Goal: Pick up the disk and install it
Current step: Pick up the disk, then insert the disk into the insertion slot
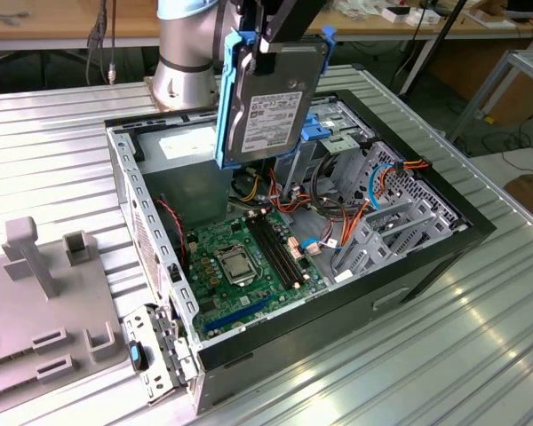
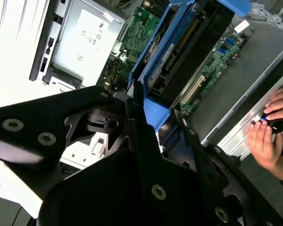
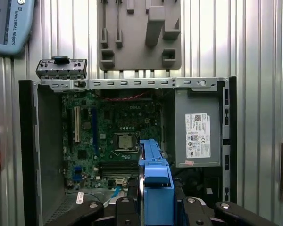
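Ribbed metal table, open computer case; gripper clamped on upright disk above the case.

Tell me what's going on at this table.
The arm's pincer is clamped on the disk and holds it on edge in the air above the open computer case, with the motherboard exposed below. The disk is not yet seated in any bay. In the second wrist view, a person's hand is at the case's edge.
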`<state>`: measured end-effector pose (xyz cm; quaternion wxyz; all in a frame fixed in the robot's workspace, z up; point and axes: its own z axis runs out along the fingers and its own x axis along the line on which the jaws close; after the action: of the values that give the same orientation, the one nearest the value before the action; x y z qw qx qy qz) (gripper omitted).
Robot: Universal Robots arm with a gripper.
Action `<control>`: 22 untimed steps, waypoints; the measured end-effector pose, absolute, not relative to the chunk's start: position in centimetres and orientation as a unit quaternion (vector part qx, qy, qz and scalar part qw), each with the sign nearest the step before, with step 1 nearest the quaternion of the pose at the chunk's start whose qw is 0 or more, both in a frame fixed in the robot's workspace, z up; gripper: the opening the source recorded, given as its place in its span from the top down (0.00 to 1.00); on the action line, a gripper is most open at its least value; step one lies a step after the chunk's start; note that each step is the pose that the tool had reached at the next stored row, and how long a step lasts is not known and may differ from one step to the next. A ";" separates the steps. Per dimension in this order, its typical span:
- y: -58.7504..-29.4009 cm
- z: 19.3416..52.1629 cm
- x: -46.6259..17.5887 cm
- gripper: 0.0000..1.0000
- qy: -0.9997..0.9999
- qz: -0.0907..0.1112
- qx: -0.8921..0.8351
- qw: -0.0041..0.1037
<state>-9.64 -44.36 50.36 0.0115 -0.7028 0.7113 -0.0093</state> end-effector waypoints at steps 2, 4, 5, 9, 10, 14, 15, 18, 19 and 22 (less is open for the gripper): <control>-44.6 50.2 -9.5 0.63 0.712 -0.009 -0.702 0.012; -44.8 50.1 -9.4 0.63 0.716 -0.009 -0.698 0.012; -44.9 50.1 -9.3 0.63 0.717 -0.009 -0.697 0.011; -45.9 50.1 -8.5 0.63 0.717 -0.009 -0.697 0.011; -46.2 50.1 -8.3 0.63 0.717 -0.010 -0.697 0.011; -46.6 50.1 -7.9 0.63 0.717 -0.010 -0.697 0.011; -46.6 50.1 -7.9 0.63 0.717 -0.010 -0.697 0.011; -46.6 50.1 -7.9 0.63 0.717 -0.010 -0.697 0.011; -46.6 50.1 -7.9 0.63 0.717 -0.010 -0.697 0.011; -46.6 50.1 -7.9 0.63 0.717 -0.010 -0.697 0.011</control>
<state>-7.86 -46.58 50.06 0.0107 -0.6970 0.7169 -0.0102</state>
